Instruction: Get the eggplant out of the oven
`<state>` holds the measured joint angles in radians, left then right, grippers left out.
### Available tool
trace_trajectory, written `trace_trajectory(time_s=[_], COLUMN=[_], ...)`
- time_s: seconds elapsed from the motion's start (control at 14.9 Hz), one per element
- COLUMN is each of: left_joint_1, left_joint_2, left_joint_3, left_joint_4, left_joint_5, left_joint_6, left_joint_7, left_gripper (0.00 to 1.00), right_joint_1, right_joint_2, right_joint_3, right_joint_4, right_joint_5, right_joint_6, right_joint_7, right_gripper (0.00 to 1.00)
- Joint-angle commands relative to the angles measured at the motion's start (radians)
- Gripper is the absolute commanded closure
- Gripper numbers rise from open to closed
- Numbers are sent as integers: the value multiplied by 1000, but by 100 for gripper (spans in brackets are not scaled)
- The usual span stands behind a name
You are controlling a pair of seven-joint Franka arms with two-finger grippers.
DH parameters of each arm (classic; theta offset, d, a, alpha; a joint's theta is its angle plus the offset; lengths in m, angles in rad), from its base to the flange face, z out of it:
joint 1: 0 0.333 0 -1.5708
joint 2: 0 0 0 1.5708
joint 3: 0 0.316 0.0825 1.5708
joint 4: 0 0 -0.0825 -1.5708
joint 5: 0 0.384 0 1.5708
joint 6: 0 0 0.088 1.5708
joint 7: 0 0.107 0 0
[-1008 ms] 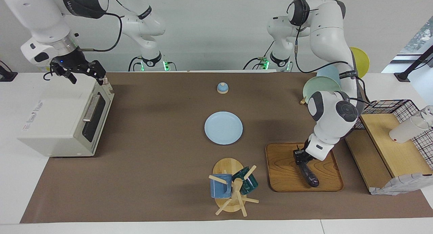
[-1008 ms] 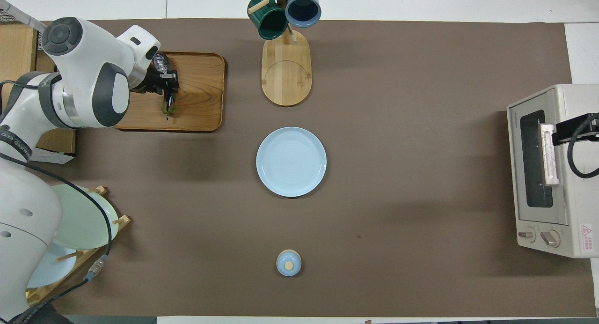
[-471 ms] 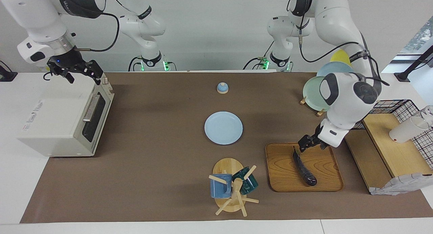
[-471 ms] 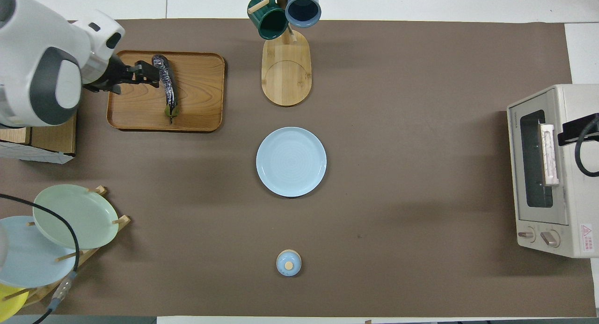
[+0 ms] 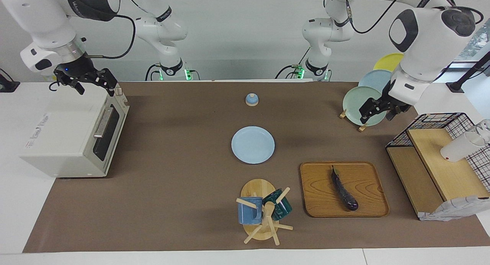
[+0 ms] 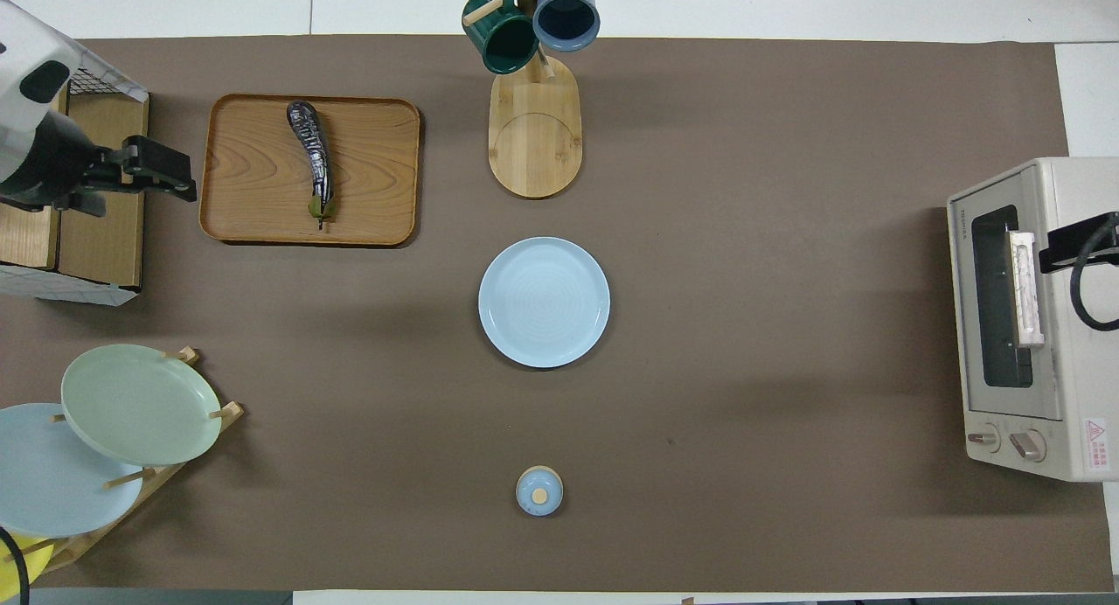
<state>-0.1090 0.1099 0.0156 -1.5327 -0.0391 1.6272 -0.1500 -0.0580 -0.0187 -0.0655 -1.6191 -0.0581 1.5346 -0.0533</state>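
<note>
The dark purple eggplant [image 5: 344, 190] lies on the wooden tray [image 5: 317, 196] toward the left arm's end of the table, stem end toward the robots; it also shows in the overhead view [image 6: 312, 155]. The white oven [image 5: 69, 134] stands at the right arm's end with its door shut. My left gripper [image 5: 376, 113] is open and empty, raised well clear of the tray, over the wooden shelf unit [image 6: 96, 238] beside it. My right gripper [image 5: 97, 89] is open and hovers over the oven's top.
A light blue plate [image 5: 252, 144] lies mid-table. A mug tree [image 5: 264, 211] with two mugs stands beside the tray. A plate rack [image 5: 363, 98] stands near the left arm's base. A small blue lid [image 5: 251, 99] sits nearer the robots than the plate.
My left gripper let go of the eggplant, leaving it on the tray, then rose and drew back toward the plate rack. The right gripper has barely moved.
</note>
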Motion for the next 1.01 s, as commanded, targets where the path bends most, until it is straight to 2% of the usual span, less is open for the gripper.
trace_trajectory(time_s=[0.0,0.2,0.4,0.67,0.81,0.94], left_joint_1=[-8,-15,-15,3,64,65], left_joint_2=[-94,-191,-210,-179,-170,-162], left_joint_3=[-2,-5,-5,-44,-100,-106], left_joint_4=[-117,-268,-306,-219,-170,-164], left_joint_5=[25,25,25,24,24,22], left_joint_6=[-38,-24,-7,-64,-121,-127], left_joint_7=[18,24,27,29,29,27], left_gripper=[0,0,0,0,0,0], right_joint_1=[-5,-5,-5,-5,-5,-5], right_joint_2=[-17,-17,-17,-17,-17,-17], right_joint_3=[0,0,0,0,0,0], right_joint_4=[-15,-15,-15,-15,-15,-15], right_joint_5=[23,23,23,23,23,23], right_joint_6=[-5,-5,-5,-5,-5,-5], right_joint_7=[-23,-23,-23,-23,-22,-23], right_gripper=[0,0,0,0,0,0])
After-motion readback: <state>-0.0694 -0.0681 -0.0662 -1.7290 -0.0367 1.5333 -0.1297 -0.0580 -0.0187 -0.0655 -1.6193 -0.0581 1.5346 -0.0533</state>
